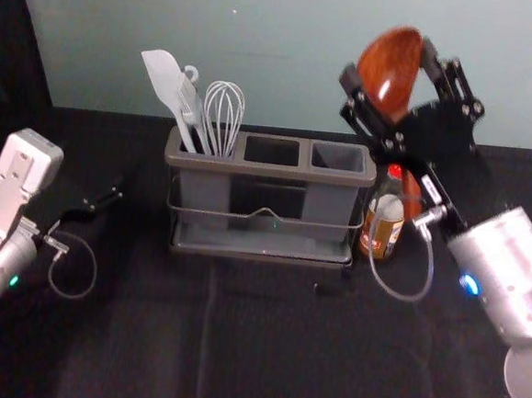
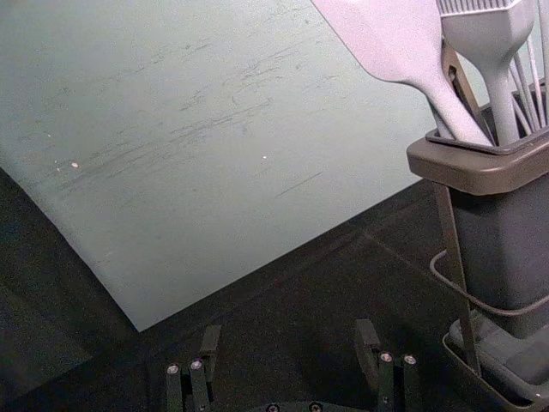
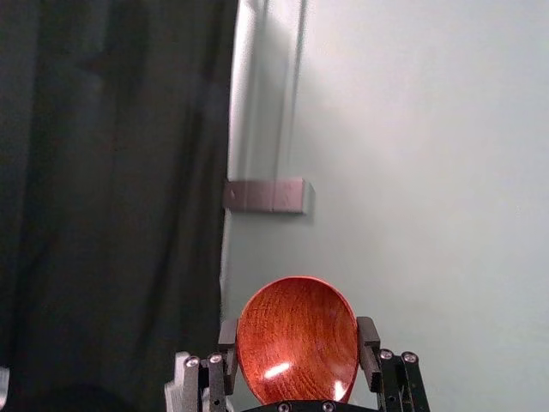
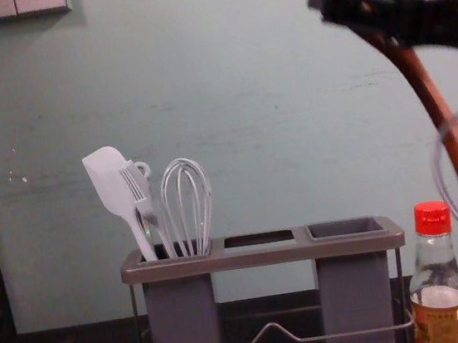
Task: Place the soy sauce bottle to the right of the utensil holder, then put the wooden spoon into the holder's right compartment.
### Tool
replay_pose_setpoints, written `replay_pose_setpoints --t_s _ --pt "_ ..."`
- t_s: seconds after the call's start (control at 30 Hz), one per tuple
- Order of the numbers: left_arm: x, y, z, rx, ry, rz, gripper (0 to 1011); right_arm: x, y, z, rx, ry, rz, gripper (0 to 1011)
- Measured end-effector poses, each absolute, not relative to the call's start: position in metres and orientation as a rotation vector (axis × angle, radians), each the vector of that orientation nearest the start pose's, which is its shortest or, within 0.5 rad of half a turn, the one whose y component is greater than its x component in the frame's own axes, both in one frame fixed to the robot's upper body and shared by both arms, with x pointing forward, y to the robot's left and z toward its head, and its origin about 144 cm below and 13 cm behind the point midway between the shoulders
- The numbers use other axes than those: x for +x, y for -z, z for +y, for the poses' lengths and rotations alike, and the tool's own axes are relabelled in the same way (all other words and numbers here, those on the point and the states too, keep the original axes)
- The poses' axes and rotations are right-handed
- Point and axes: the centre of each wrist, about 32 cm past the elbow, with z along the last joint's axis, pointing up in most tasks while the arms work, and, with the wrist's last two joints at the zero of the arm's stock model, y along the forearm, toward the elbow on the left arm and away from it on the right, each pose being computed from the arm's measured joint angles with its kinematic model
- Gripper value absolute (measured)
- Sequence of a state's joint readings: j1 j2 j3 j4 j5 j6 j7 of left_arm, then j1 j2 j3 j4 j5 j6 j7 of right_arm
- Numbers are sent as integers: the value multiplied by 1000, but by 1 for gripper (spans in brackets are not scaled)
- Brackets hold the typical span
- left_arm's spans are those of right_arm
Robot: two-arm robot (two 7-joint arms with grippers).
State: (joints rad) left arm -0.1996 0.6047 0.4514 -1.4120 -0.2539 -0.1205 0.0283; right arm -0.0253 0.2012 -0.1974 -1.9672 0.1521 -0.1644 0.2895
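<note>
In the head view my right gripper (image 1: 385, 89) is raised at the upper right, shut on the bowl end of the wooden spoon (image 1: 391, 67). In the right wrist view that gripper (image 3: 298, 343) has the spoon's bowl (image 3: 298, 339) between its fingers. The spoon handle (image 4: 430, 96) slants down above the soy sauce bottle (image 4: 437, 288), which stands upright just right of the utensil holder (image 4: 264, 255). The holder's right compartment (image 4: 346, 228) is empty. My left gripper (image 1: 104, 202) is low at the left; in the left wrist view its fingers are apart, the gripper (image 2: 287, 348) open.
A white spatula (image 4: 112, 182), a brush and a whisk (image 4: 187, 193) stand in the holder's left compartment. Behind the dark table (image 1: 283, 339) rises a pale wall (image 1: 288, 35). The right arm's cable loop (image 1: 401, 293) hangs near the bottle.
</note>
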Motion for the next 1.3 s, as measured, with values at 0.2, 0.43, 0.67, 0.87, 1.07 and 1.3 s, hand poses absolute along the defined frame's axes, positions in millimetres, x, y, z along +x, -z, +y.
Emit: replay_pose_setpoints --t_s 0.2,0.43,0.67,0.87,1.07,1.3 --pt "489 -1140 310 304 -1248 -285 1000 454 -1251 -202 402 945 -392 838" --pt "489 -1140 310 305 -1248 -285 1000 481 -1245 -200 499 901 -309 838" --pt "489 -1140 310 304 -1248 -285 1000 501 -1235 -197 566 876 -233 838" --pt "489 -1140 310 304 -1248 -285 1000 517 -1229 -194 611 881 -173 838" --pt "489 -1140 310 304 -1248 -285 1000 530 -1223 -191 617 887 -155 838" --pt "489 -1140 310 305 -1248 -285 1000 542 -1219 -185 615 890 -154 838"
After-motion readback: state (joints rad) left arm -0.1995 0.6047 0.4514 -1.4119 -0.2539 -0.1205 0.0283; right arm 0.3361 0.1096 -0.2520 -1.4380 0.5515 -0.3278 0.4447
